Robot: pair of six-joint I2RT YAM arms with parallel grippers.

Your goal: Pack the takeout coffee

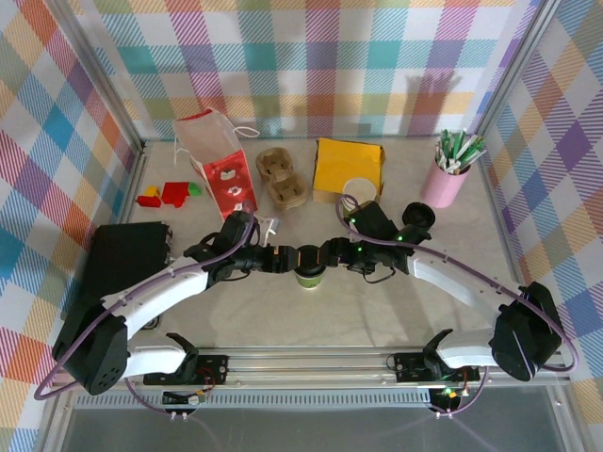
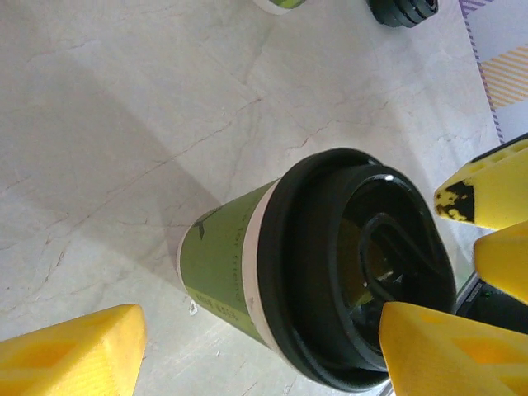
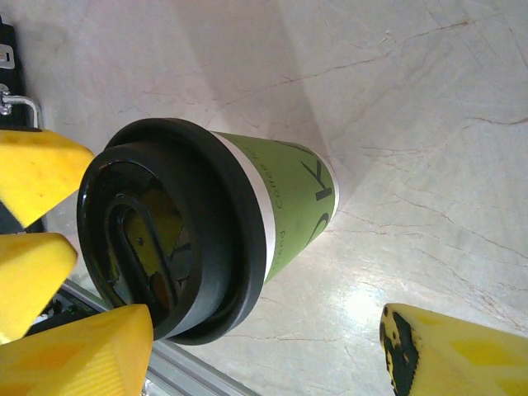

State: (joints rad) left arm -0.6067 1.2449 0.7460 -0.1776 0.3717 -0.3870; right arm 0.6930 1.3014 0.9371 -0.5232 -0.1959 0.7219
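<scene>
Top external shows your left gripper [image 1: 290, 257] and right gripper [image 1: 330, 255], jaws apart, both straddling the cup [image 1: 310, 276]; closing together could make them collide or topple it.

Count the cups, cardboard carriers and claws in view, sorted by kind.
Cups: 3 (lidded green cup, open white-rimmed cup, pink cup)
Carriers: 1 (cardboard carrier)
Claws: 2 (left claw, right claw)
Total: 6
</scene>
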